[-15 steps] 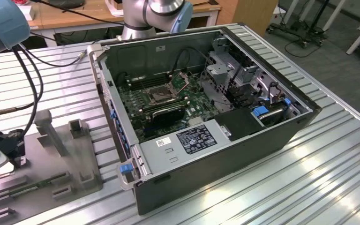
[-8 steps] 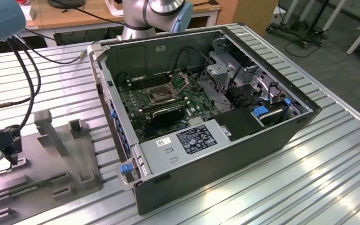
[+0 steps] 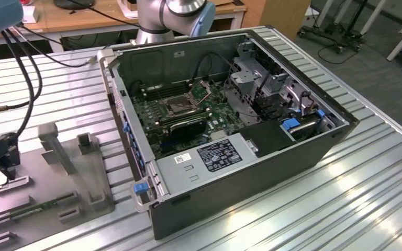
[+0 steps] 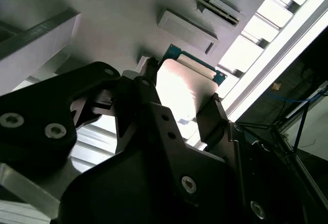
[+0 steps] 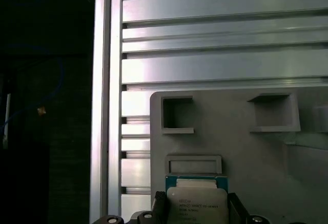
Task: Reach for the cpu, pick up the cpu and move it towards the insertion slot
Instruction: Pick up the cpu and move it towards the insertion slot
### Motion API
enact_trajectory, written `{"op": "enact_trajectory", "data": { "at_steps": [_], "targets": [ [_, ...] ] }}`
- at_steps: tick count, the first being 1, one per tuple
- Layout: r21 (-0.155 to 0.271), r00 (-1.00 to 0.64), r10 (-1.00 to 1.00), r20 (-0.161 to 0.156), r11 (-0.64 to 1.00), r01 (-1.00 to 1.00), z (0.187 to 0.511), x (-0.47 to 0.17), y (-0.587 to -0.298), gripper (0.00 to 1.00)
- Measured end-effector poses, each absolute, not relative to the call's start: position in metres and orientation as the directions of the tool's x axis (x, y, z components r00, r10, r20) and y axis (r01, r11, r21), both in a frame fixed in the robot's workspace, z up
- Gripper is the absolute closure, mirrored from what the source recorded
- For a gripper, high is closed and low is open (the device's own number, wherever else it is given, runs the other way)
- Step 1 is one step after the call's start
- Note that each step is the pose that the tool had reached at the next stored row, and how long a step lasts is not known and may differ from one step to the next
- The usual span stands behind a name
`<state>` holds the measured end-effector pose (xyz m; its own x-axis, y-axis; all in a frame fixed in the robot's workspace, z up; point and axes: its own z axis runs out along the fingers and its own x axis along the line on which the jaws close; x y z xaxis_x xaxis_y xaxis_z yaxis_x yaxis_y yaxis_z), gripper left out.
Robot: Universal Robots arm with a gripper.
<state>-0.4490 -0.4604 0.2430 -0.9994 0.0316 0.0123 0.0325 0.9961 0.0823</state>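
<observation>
The cpu (image 4: 180, 78) is a flat square chip with a silvery top and a thin green rim. In both wrist views it lies between my two black fingers (image 4: 214, 112), which press against its opposite edges. My gripper (image 4: 180, 93) is shut on it, low over the grey fixture plate (image 5: 230, 131). In the first wrist view the cpu (image 5: 197, 196) shows beside a shallow rectangular recess of the plate. My gripper (image 3: 7, 166) is at the exterior view's left edge. The insertion slot (image 3: 178, 107), a dark square socket with a metal frame, sits on the green motherboard inside the open computer case, far from the gripper.
The open computer case (image 3: 257, 157) lies on the ribbed metal table. The grey fixture plate (image 3: 54, 219) carries upright posts (image 3: 53, 144) and a long green memory stick (image 3: 37, 208). Black cables (image 3: 23, 73) hang by the arm. The table edge (image 5: 105, 106) runs close beside the plate.
</observation>
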Motion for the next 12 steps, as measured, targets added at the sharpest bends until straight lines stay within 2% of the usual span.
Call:
{"op": "enact_trajectory", "data": {
  "at_steps": [12],
  "targets": [
    [0.082, -0.999, 0.032, 0.012, 0.996, 0.032, 0.258, -0.449, -0.460, 0.46]
  ]
}}
